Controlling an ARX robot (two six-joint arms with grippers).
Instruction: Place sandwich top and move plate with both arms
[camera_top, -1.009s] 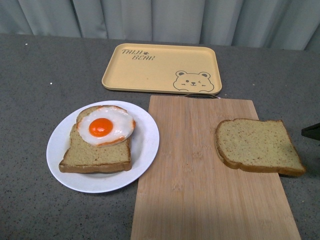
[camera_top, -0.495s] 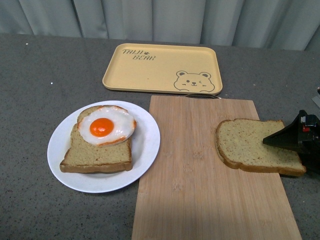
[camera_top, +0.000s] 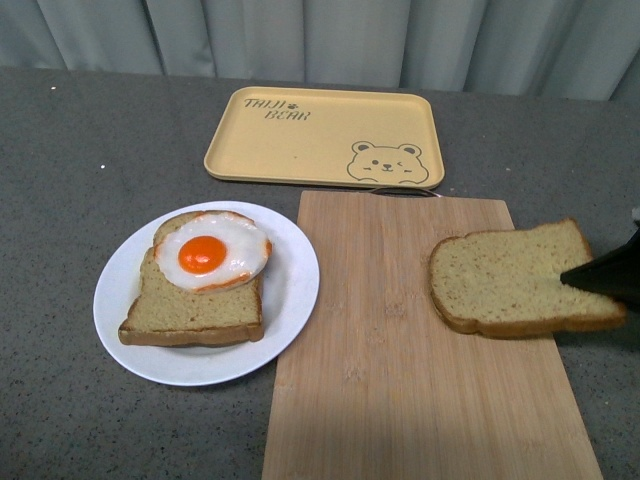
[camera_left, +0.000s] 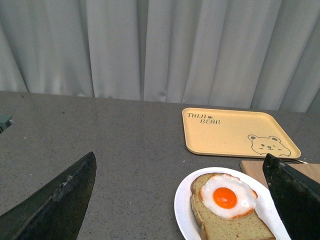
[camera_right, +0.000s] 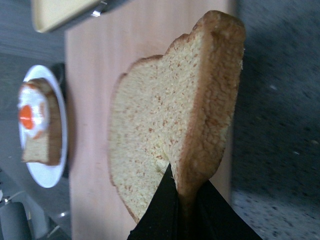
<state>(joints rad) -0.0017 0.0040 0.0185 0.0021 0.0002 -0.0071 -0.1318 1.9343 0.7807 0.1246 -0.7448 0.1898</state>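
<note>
The sandwich top (camera_top: 505, 280) has tilted up; right claw (camera_top: 585, 276) clamped on it; board (camera_top: 390, 340) beneath; curtain (camera_top: 330, 40) behind.

Counted: bread slices, 2, namely sandwich top (camera_top: 510, 280) and egg-bearing slice (camera_top: 190, 312). Fried egg (camera_top: 212, 250), 1. Plate (camera_top: 292, 300), 1, white. Tray (camera_top: 320, 135), 1, yellow. Wooden board (camera_top: 400, 380), 1. Claws, 2: left claw (camera_left: 179, 165), right claw (camera_top: 575, 278). Worktop (camera_top: 80, 150), 1, grey.

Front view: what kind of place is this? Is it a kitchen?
Probably a robot practice table set up like a kitchen, not a real one. A plain curtain hangs behind a grey table, and a black right pincer grips the sandwich top over a cutting board.
</note>
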